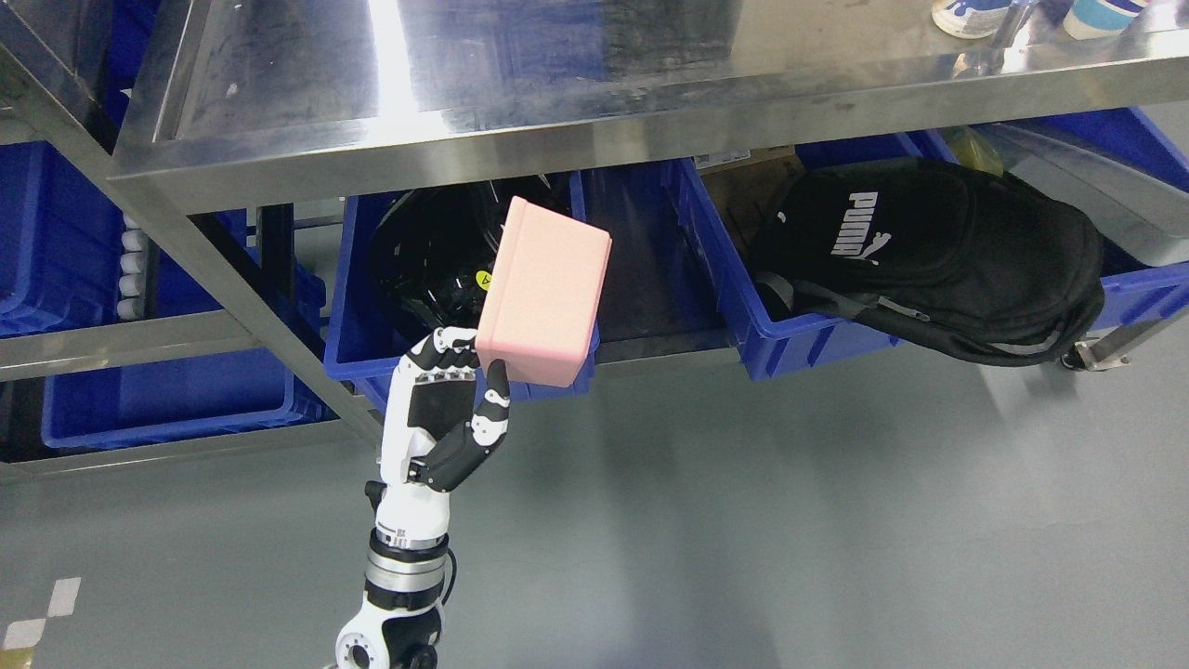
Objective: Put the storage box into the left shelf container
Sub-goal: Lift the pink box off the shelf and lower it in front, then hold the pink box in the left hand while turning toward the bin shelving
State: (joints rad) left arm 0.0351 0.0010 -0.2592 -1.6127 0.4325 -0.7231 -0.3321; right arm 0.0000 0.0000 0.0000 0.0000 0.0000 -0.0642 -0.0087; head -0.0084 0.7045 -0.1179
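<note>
The left hand [444, 409] pinched the lower edge of the pink storage box [545, 293] between thumb and curled fingers [450, 351], holding it tilted above them, in front of the left blue shelf container [358, 307] under the steel table [557, 130].

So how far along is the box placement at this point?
Done: the left hand has the pink storage box gripped by its lower corner and raised to shelf height. In hand: the box is held tilted in front of the left blue bin. Left: move it inside the bin and let go.
</note>
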